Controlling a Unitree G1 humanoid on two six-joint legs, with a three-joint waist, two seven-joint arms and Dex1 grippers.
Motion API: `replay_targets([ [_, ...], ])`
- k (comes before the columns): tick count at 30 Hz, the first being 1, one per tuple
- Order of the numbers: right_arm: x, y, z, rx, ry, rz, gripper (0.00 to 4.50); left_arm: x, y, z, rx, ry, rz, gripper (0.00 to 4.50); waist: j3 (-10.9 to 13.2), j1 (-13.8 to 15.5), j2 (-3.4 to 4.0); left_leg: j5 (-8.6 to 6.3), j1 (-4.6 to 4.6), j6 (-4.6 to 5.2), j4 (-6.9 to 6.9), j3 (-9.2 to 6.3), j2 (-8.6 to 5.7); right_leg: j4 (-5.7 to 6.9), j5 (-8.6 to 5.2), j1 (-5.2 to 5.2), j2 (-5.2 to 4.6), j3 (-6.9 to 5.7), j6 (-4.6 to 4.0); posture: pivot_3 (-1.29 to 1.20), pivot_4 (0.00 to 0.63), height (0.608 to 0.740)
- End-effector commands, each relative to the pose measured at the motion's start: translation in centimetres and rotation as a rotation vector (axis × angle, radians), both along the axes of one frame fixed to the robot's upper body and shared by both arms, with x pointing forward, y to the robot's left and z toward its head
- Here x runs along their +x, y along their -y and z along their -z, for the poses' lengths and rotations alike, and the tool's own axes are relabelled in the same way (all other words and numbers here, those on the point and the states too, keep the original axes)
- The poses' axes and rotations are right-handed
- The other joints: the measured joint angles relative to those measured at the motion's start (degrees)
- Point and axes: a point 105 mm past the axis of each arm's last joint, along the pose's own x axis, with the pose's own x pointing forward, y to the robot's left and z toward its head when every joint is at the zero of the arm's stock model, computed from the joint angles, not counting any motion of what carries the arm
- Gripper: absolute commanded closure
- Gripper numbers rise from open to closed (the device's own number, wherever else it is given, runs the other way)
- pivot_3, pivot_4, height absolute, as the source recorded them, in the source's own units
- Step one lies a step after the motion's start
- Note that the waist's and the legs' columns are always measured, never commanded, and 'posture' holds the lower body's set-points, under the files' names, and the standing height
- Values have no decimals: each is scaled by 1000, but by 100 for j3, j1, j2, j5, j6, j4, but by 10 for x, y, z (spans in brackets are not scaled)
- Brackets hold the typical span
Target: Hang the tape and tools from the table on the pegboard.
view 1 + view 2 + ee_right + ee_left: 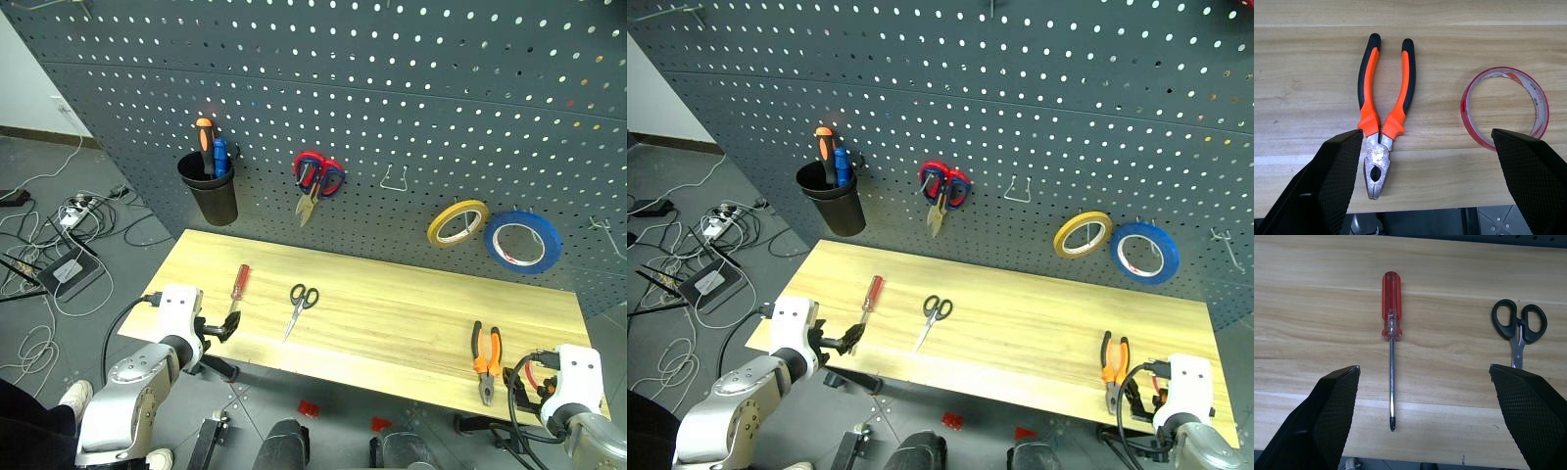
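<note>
Left gripper (1422,377) is spread wide and empty, hovering at the near edge of the table (392,323); its two black fingers (1327,416) straddle the screwdriver (1391,333) without touching it. The screwdriver lies flat, red handle toward the pegboard (411,88), tip toward the near edge. Just beside it lie the scissors (1519,328), black loops toward the board, their blades cut off behind the gripper's other finger in the left wrist view.

Right gripper (1425,147) is spread just as wide, holding nothing. The pliers (1382,117) lie between its fingers (1332,186), nose toward the near edge, the joint in full view. The tape (1506,107) lies flat just beside the pliers, its rim partly hidden by the other finger. From the head views the tape is hard to make out behind the right wrist.

On the pegboard hang a black cup (209,191) with tool handles sticking out, red scissors (315,181), a yellow roll (457,222) and a blue roll (523,241). An empty wire hook (396,180) sits between scissors and rolls.
</note>
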Motion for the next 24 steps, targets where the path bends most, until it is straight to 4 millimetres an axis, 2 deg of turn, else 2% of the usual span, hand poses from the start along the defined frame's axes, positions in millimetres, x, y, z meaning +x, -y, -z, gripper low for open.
replay_targets([
  [1, 1, 4, -9, -28, 32, 8, 0, 3, 1, -12, 11, 40, 3, 25, 0, 0, 0, 0, 0, 0, 0, 0, 0, 0, 0, 0, 0, 0, 0, -34, 189, 740],
  [24, 3, 5, -8, -42, 25, -9, 0, 6, 5, -13, 15, 49, 9, 25, 79, 1, -7, 0, 0, 0, 1, 1, 0, -1, 0, 0, 0, 0, 0, -35, 201, 740],
])
